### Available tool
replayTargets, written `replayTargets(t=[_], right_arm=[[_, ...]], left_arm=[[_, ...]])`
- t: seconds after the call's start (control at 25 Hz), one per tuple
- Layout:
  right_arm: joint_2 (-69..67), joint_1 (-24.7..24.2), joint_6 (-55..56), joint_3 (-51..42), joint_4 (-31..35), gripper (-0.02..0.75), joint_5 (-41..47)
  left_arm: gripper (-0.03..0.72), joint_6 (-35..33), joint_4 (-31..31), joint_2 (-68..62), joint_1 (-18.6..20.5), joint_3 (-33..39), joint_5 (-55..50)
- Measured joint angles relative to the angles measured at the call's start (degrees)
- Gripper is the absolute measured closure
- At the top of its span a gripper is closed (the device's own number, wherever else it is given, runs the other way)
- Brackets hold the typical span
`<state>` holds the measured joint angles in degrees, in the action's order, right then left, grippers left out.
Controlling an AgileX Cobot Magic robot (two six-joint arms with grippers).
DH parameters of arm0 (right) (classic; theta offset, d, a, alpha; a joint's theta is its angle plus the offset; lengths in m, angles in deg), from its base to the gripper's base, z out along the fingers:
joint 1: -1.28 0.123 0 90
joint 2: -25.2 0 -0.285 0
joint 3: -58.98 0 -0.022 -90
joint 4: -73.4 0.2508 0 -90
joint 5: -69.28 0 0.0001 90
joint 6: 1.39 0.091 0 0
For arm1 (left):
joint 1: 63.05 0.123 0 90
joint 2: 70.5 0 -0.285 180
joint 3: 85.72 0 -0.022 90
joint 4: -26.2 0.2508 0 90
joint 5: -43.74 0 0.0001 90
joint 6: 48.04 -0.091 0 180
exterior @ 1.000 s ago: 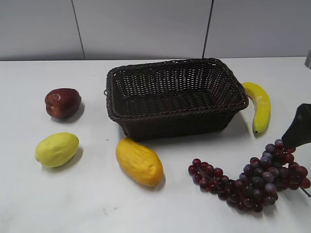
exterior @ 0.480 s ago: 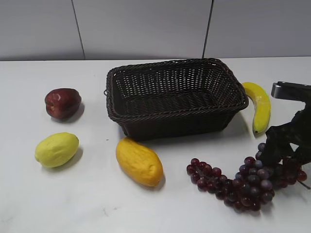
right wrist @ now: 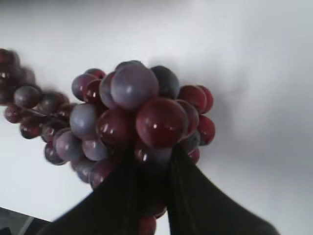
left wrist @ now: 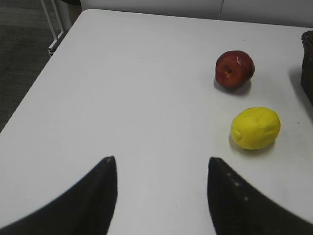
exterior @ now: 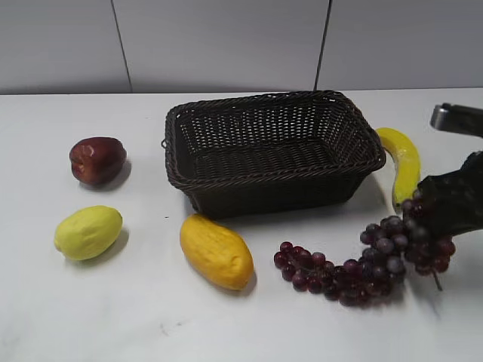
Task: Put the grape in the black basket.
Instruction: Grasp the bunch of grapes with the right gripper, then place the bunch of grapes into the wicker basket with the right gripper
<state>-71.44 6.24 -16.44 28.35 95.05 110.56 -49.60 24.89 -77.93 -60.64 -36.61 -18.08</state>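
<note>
Since a second ago, the grape has been dragged leftward and its thick end raised. On the white desk, the black basket is seen empty. The right claw is clamped on the thick end; transfer remains. The left claw is held apart, grasping nothing.

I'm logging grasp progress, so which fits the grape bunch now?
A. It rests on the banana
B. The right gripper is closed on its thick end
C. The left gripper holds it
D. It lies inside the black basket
B: the right gripper pinches the thick end of the grape, outside the black basket.
</note>
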Motion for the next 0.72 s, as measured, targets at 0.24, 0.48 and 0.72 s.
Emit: replayTargets(t=[0.24,0.48,0.72], right_arm=[[13.26,0.00,-0.06,4.85,0.75,0.659,1.96],[20.77,0.00,-0.15,17.56,2.79,0.659,2.24],[19.86,0.00,-0.75,31.05,11.16,0.659,2.24]], left_arm=[[0.136,0.00,-0.02,0.00,0.00,0.00,0.00],[0.136,0.00,-0.01,0.00,0.00,0.00,0.00],[0.136,0.00,0.01,0.00,0.00,0.00,0.00]])
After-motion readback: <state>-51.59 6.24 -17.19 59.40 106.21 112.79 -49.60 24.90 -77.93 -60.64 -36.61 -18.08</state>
